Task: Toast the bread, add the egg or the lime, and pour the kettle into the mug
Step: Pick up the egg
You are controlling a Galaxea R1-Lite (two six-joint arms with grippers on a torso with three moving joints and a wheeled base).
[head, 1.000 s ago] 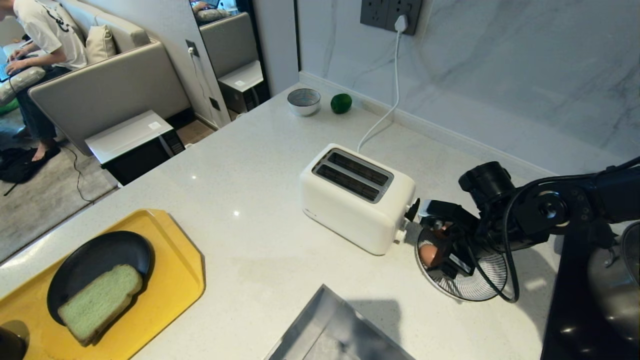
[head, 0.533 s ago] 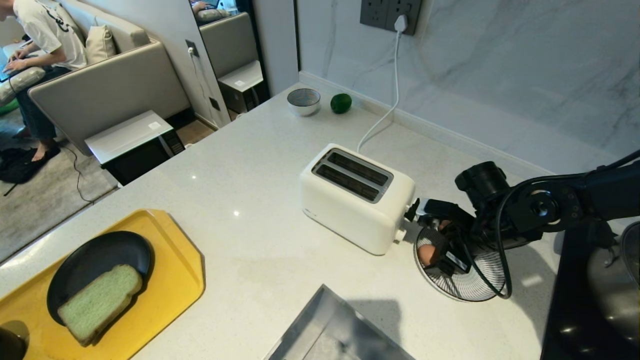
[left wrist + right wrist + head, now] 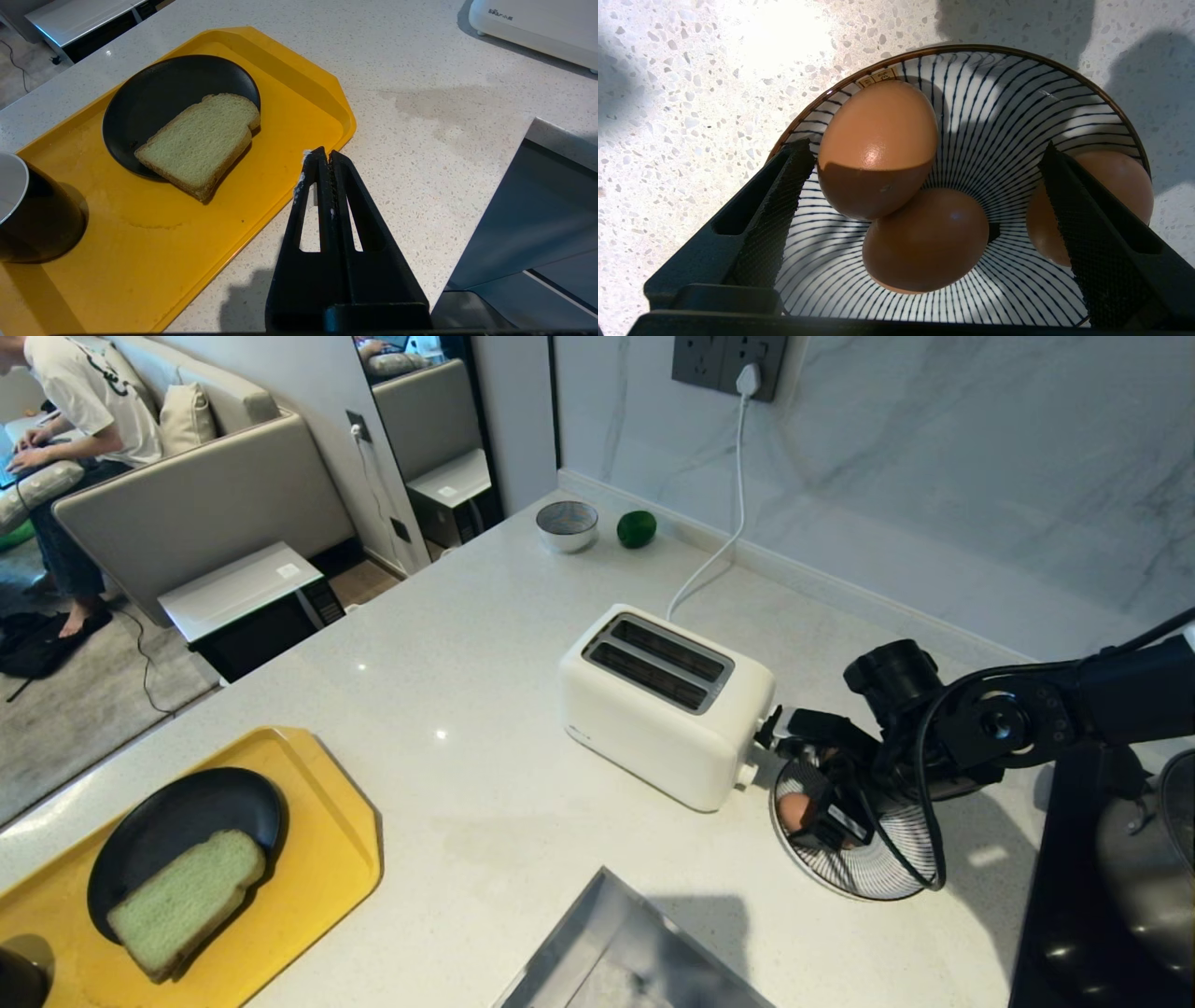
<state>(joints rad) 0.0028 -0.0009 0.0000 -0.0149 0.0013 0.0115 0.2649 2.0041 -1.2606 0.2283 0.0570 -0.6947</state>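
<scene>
The right hand (image 3: 920, 186) is hanging wide open over the striped bowl (image 3: 1008, 116), straddling two eggs (image 3: 878, 144) (third beside); closing on one comes next. Bread (image 3: 187, 901) is lying untoasted on its plate (image 3: 159, 812); left hand (image 3: 322, 161) is sitting shut.

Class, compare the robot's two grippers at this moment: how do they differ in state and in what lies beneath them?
The left gripper is shut, its fingers pressed together; the right gripper stands wide open. The left hangs over the edge of the yellow tray; the right hangs over brown eggs in a striped bowl. Both are black and hold nothing.
</scene>
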